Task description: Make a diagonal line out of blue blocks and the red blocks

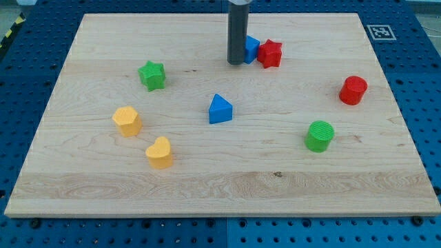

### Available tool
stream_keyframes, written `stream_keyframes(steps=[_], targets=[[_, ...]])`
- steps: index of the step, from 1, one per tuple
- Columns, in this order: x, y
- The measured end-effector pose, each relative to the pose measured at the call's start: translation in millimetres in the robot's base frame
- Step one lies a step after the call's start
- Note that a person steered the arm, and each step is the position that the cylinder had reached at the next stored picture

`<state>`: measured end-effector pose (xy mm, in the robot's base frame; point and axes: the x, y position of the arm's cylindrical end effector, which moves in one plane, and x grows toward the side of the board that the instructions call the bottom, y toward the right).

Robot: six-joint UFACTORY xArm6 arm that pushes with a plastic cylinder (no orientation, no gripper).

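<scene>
Because my tip point(236, 63) sits against the left side of a small blue plastic block point(251, 49) touching the red star block point(270, 54) near the wooden surface point(207, 186) top, a push could scatter both. The tool is a bare rod, nothing to close.

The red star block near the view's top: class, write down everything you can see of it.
The red star block is a small, matte, solid-coloured piece with blunt points and a flat top, lying flat on the wooden board near the view's top, right of centre. Its left side meets a blue block, which is partly hidden behind my tip. My tip stands just left of that pair, not touching the star.
</scene>
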<state>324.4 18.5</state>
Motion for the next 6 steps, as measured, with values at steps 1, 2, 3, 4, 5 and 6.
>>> stream_keyframes(steps=[1, 2, 3, 4, 5, 6], targets=[[-31.6, -9.6], [-52.1, -10.2], [-63.7, -6.3], [-58.9, 8.3], [-44.1, 22.8], [-24.6, 33.0]])
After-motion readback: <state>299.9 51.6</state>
